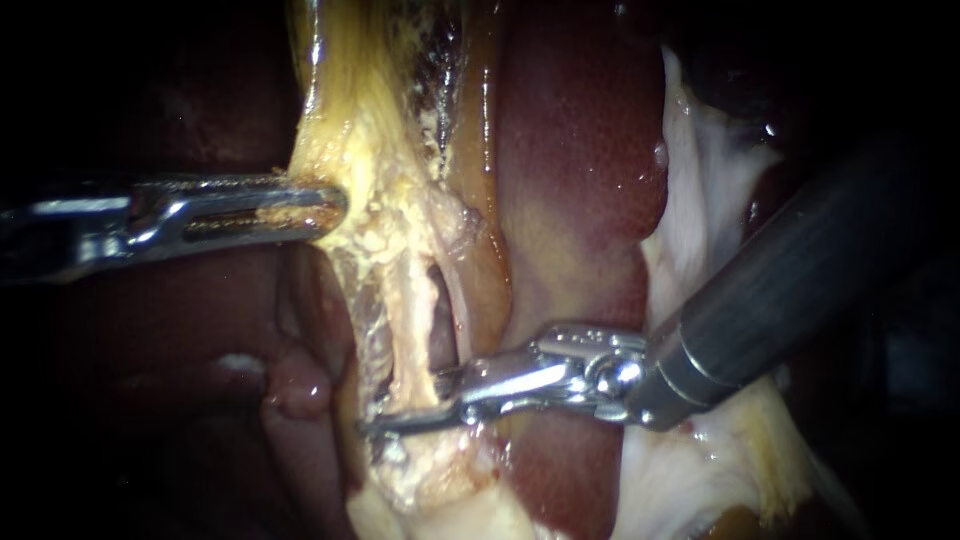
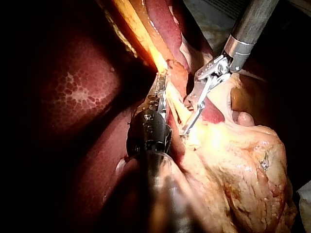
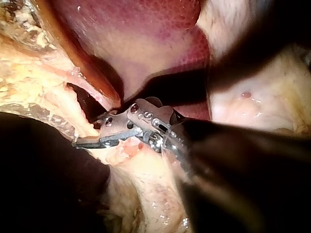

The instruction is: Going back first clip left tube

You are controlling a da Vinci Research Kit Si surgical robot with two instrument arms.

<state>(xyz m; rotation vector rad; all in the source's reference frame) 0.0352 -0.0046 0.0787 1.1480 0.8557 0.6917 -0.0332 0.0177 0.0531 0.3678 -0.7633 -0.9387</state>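
The right instrument (image 1: 385,420) is lying with its long thin jaws astride the left tube (image 1: 408,330). The pale strand is passing between them close to their tips and crossing them almost at a right angle. In the left wrist view a narrow gap is showing between the two jaws, so I am reading them as slightly spread and not squeezing the tube. No clip is standing out from the metal there, and I cannot tell whether one is sitting on the strand.

The left instrument (image 1: 325,210) is pinching the fatty tissue (image 1: 380,150) further along the tube, well apart from the right jaws, and seems to be holding the strand stretched.

The coming move is turning on one relation: the tube is lying across the right jaws, inside their gap. The clean way out, as I judge it, is straight back along the right shaft, tips leaving last. Any sideways drift would be dragging a jaw against the strand. The liver (image 1: 580,150) is lying just beside the right instrument's wrist, so there is little spare room on that side.
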